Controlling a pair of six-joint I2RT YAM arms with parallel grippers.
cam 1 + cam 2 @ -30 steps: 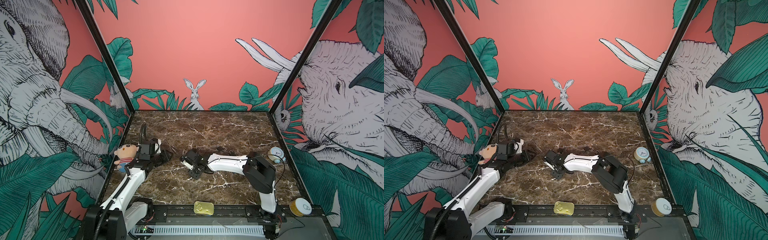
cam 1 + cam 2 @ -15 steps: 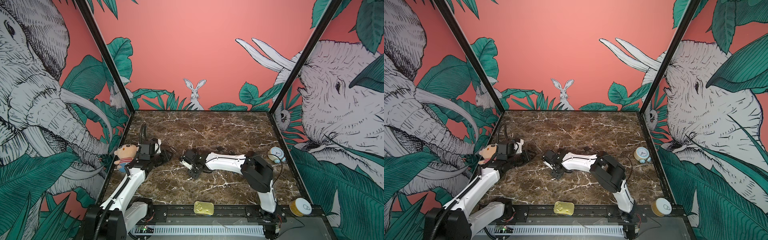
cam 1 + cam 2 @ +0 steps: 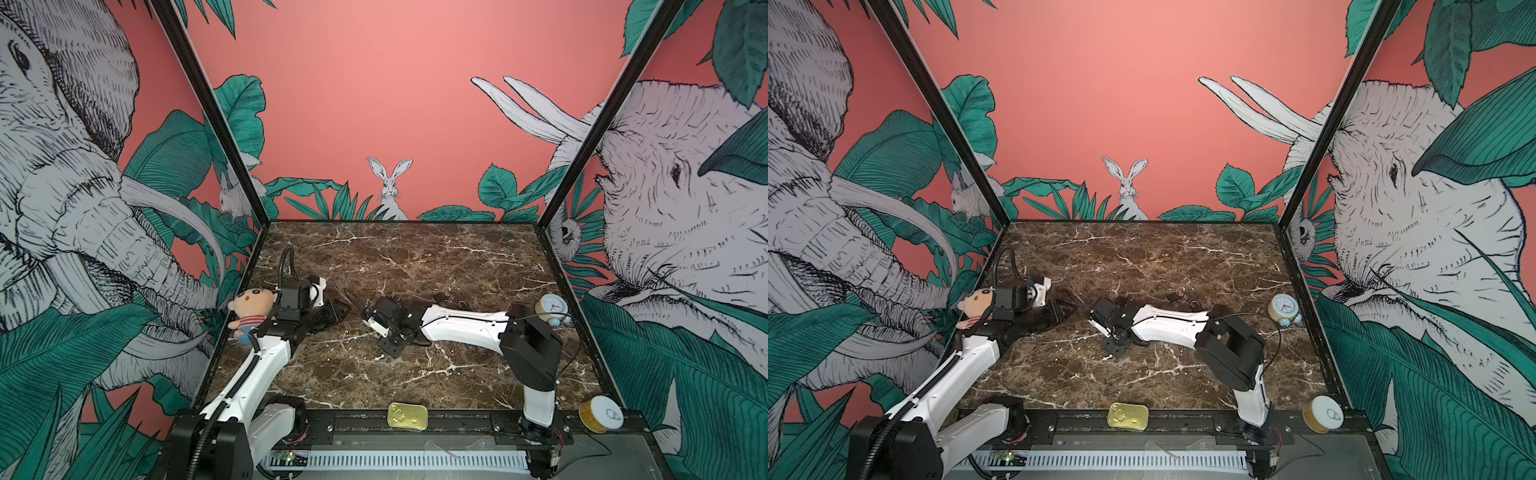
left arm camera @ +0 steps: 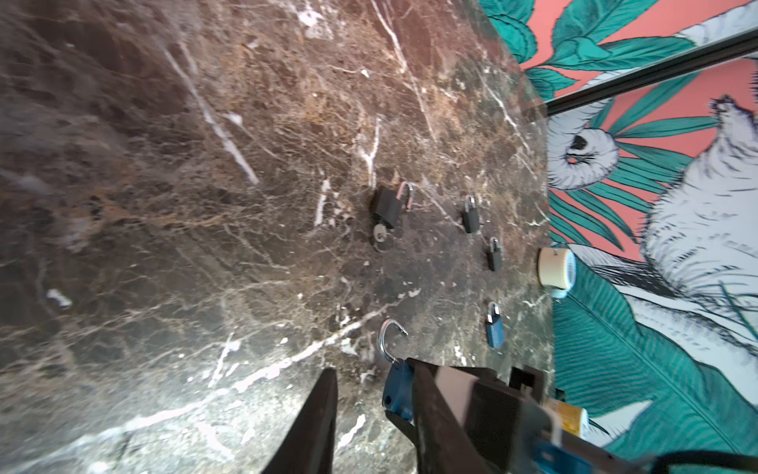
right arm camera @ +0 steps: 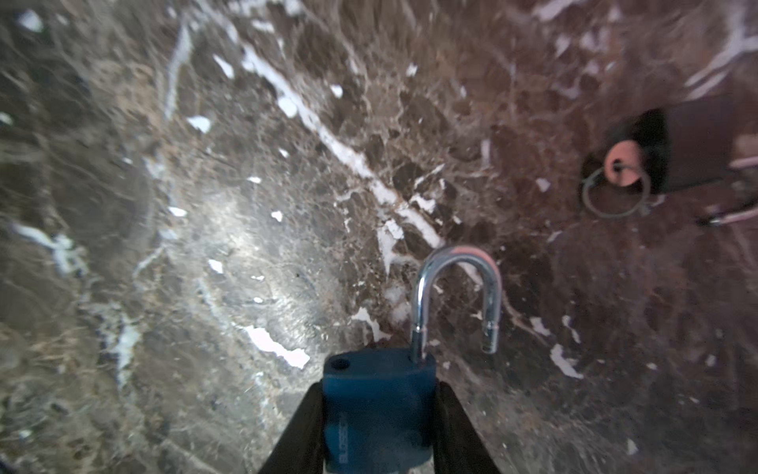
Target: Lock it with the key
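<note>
- right gripper (image 5: 379, 390) clamped on blue padlock (image 5: 377, 414), shackle (image 5: 457, 287) open, lower middle of both top views
- left gripper (image 3: 340, 311) half open, empty
- key (image 4: 380, 234) is in a black padlock (image 4: 385, 205) on the bench (image 4: 205, 205)

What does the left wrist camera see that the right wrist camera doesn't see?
Only the left wrist view shows two extra black padlocks, a far blue padlock, the clock and the painted wall. Only the right wrist view shows the right gripper squeezing the open blue padlock from both sides, and the empty hole on its top. Both show that padlock's open shackle, the black padlock with a key and the marble table.
</note>
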